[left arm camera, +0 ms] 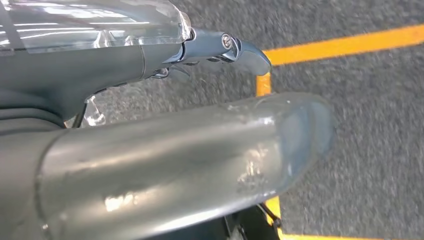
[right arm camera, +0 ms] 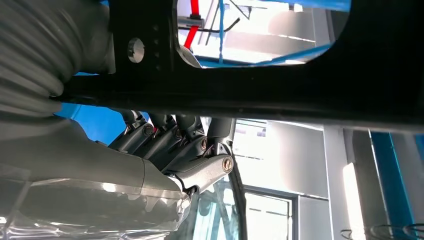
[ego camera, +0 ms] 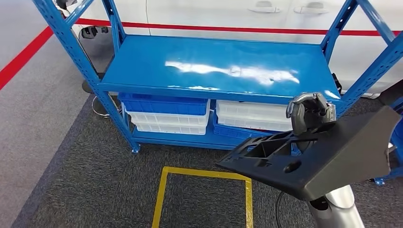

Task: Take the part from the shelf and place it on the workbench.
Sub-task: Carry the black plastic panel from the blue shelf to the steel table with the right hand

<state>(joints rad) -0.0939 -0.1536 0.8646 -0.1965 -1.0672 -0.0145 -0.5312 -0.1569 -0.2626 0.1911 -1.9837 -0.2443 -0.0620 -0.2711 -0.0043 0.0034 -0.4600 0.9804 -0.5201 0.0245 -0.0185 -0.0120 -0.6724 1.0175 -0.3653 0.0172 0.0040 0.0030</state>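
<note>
A: Right hand (ego camera: 311,111) fingers curl over the top edge of the black part (ego camera: 328,154) and are clamped on it. The right wrist view shows the dark fingers (right arm camera: 172,142) hooked under the part's bar (right arm camera: 240,95).

B: Where's the part sitting?

A: Off the shelf, held in the air at about 4 o'clock in the head view, in front of the blue shelf (ego camera: 214,64). Shelf top is bare and glossy; bins (ego camera: 164,111) are on the lower tier.

B: So the pick is done?

A: Looks like it. I judge we're in the carry step. No workbench in frame, so the next move likely calls for a turn or a walk with the grip kept firm, since the part is wide and hangs off one hand.

B: Left hand?

A: Left hand (left arm camera: 165,150) hangs over the carpet and the yellow floor tape (left arm camera: 345,45). Nothing in it that I can see; thumb and one finger (left arm camera: 235,47) are apart, but whether the rest are curled I cannot tell.

B: What differs between views?

A: The head view gives the part's full outline and the shelf; the right wrist gives the finger contact up close.
</note>
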